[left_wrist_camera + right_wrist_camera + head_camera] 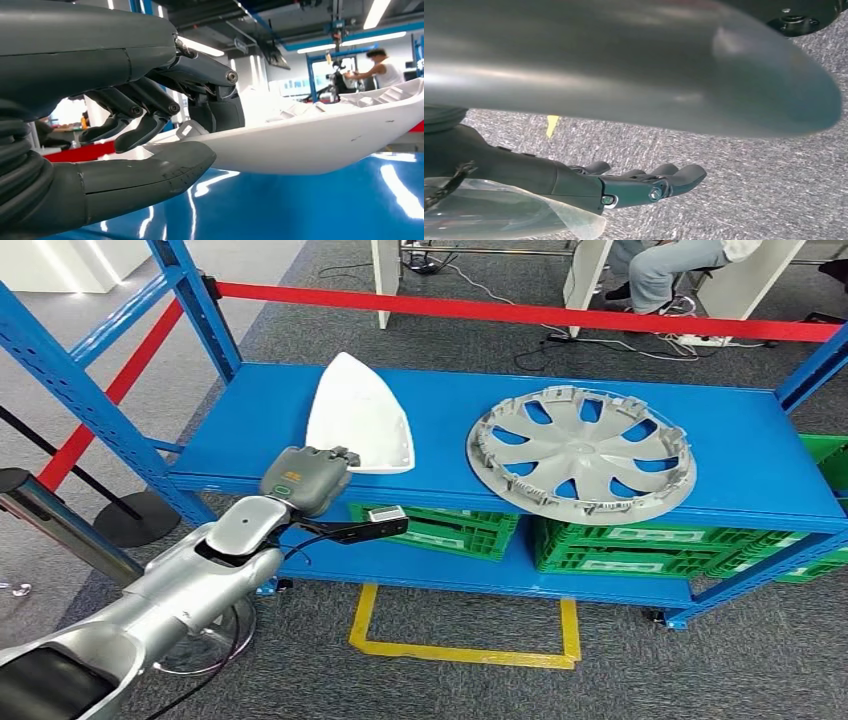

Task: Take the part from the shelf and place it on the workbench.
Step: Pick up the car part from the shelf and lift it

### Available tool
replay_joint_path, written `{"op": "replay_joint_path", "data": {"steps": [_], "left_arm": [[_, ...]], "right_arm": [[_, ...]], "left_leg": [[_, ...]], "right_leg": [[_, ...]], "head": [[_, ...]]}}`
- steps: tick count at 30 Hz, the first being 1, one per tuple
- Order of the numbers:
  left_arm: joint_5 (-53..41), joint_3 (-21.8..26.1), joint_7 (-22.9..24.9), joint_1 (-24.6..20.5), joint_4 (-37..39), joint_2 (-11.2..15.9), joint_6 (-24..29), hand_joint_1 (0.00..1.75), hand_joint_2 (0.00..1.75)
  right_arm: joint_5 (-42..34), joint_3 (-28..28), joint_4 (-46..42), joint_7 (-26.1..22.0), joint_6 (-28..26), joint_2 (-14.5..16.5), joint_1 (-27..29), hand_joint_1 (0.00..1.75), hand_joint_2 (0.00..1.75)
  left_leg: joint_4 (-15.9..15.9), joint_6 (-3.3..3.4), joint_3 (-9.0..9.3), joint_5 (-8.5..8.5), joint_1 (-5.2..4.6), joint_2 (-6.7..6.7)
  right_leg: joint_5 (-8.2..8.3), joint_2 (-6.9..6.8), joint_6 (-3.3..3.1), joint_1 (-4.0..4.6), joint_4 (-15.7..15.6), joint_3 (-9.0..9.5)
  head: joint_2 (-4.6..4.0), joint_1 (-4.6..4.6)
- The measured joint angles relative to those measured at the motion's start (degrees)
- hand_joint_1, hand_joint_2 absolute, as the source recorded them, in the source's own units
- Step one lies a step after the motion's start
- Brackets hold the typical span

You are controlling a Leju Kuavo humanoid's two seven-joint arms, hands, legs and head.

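So the left arm's reaching up from low down, and the left hand (305,478) is right at the front lip of the blue shelf (742,445). It's at the near edge of the white triangular part (360,420). In the left wrist view the thumb (150,175) sits under the part's rim and the darker fingers (145,107) curl over the top of it, so the rim is pinched between them in a real clamp. The part itself is held up off the shelf, pointed end facing away from the front lip.

The right hand (644,185) hangs down over grey carpet with its fingers stretched out nearly straight, holding nothing.

On the shelf, to the right of the white part and apart from it, there's a silver hubcap (580,450) lying flat. Under the shelf are green plastic crates (620,540), and yellow tape (470,650) is marked on the floor below. Behind the shelf runs a red barrier bar (520,312), and farther back a person (665,270) is sitting.
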Motion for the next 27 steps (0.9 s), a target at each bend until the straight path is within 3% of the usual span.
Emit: {"op": "replay_joint_path", "data": {"steps": [27], "left_arm": [[-2.2,1.3,-0.3,-0.7,-6.8,2.7,-0.1,1.75,1.75]], "right_arm": [[0.3,0.6,0.0,-1.5,0.7,0.0,-0.1,0.0,0.0]], "left_leg": [[0.0,0.0,-0.01,0.0,0.0,0.0]], "right_leg": [[0.0,0.0,0.0,0.0,0.0,0.0]], "head": [[0.0,0.0]]}}
